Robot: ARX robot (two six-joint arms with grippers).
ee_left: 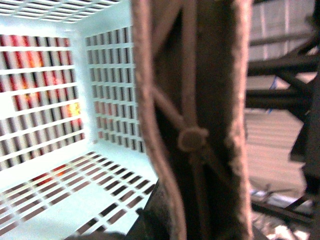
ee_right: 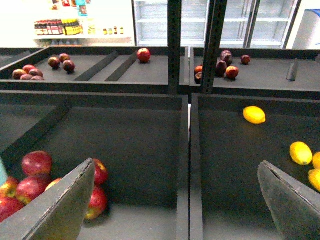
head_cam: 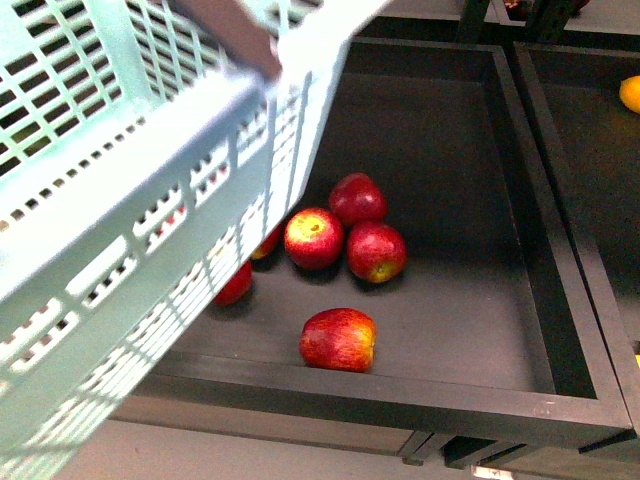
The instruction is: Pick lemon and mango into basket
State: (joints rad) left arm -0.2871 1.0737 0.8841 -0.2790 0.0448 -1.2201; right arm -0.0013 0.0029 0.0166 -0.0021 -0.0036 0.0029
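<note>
Right gripper (ee_right: 175,162) gapes wide; only its view shows the whole lemon (ee_right: 254,115), lengthwise along the back edge of its tray (ee_right: 260,98). Left gripper (ee_left: 155,215): grip unreadable.

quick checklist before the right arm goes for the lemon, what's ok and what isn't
1. Right pincer open, nothing between its fingers: ok.
2. Lemon in sight, lying apart from other fruit on a dark tray: ok.
3. Way to the lemon free of obstacles: ok, as far as the right wrist view shows.
4. Mango located: cannot tell; the yellow fruit at the picture's edge is cut off.
5. Basket floor bare where the left wrist view shows it: ok.
6. Left pincer's hold on the basket handle: cannot tell; the handle fills the view and hides it.
</note>
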